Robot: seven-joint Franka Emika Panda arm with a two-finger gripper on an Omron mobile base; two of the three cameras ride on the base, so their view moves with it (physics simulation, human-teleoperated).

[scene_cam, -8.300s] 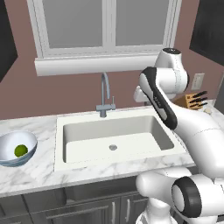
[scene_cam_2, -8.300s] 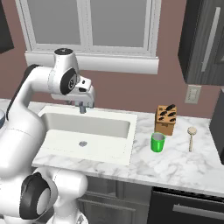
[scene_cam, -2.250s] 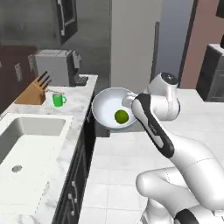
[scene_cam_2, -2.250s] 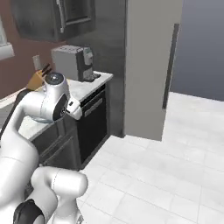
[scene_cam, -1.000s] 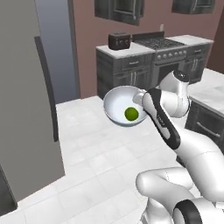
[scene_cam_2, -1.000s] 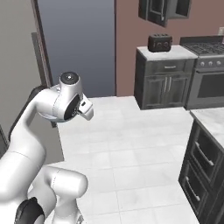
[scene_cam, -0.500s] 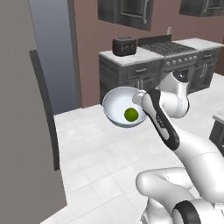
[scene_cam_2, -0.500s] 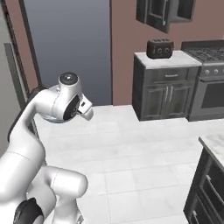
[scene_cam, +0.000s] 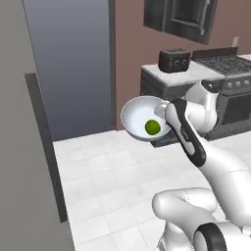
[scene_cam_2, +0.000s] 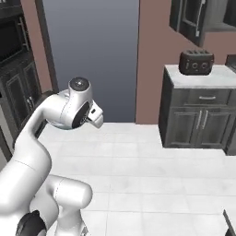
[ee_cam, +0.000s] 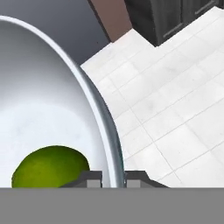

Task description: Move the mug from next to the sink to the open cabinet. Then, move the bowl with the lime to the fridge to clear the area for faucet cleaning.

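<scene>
The wide white bowl (scene_cam: 138, 119) hangs in the air over the tiled floor with the green lime (scene_cam: 153, 127) lying in it. My gripper (scene_cam: 165, 106) is shut on the bowl's right rim. In the hand view the rim of the bowl (ee_cam: 43, 109) passes between the two finger tips of the gripper (ee_cam: 113, 179), and the lime (ee_cam: 50, 168) sits low inside. The fridge stands ahead on the left, its grey door (scene_cam: 19, 147) shut and a dark bluish room door beyond it. The mug, sink and faucet are out of view; the open cabinet shows above the toaster.
A dark toaster (scene_cam: 175, 59) sits on a white counter over dark base cabinets (scene_cam_2: 198, 115) at the right. A stove (scene_cam: 223, 61) stands beside it, with dark wall cabinets (scene_cam: 179, 17) above. White tiled floor (scene_cam: 108, 181) lies between me and the fridge.
The whole picture has shifted as the base moved: the fridge now looms larger and nearer on the left. The bowl with the lime stays in the gripper's hold.
</scene>
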